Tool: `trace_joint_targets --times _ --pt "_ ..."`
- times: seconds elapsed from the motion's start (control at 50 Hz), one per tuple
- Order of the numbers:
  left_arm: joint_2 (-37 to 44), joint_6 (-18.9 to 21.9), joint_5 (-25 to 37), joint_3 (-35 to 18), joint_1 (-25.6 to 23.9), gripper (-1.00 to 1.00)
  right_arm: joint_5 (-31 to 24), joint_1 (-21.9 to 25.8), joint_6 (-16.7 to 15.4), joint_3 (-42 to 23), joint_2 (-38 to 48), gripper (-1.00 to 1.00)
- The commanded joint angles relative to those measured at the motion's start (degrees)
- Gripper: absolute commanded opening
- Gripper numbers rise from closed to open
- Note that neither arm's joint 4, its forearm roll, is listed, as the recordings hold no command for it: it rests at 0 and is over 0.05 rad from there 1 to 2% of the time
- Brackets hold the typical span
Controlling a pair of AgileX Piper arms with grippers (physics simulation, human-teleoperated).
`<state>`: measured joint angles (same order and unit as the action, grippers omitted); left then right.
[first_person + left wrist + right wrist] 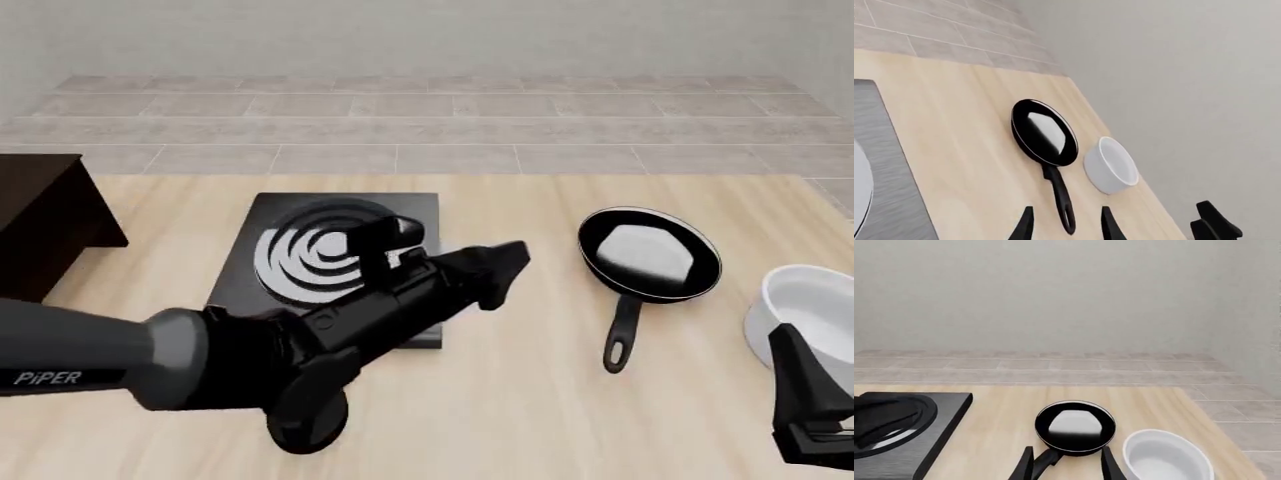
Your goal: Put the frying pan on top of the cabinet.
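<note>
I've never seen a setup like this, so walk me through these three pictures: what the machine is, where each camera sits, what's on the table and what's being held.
These are simulator renders of two robot arms at a wooden table. The front view looks forward and down from behind the arms. The other two come from cameras mounted just behind each arm's pincer, so its two dark fingertips poke into the frame.

The left pincer is open, well away from the frying pan handle, not yet closed. The right pincer is open too, and nothing is held.

Also on the table: a white bowl beside the pan, a black stove plate with silver rings, and the dark cabinet at far left.
</note>
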<state>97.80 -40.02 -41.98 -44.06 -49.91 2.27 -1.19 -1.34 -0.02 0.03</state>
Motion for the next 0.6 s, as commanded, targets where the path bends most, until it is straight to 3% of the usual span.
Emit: trace_joint_targets --times 0.02,0.6 --pt "6.9 -0.6 -0.3 -4.5 0.3 1.0 0.0 -0.2 0.1 0.0 0.0 1.0" --pt "15.6 -0.3 2.6 -11.6 -2.3 1.0 0.0 -0.5 0.3 0.0 0.0 1.0"
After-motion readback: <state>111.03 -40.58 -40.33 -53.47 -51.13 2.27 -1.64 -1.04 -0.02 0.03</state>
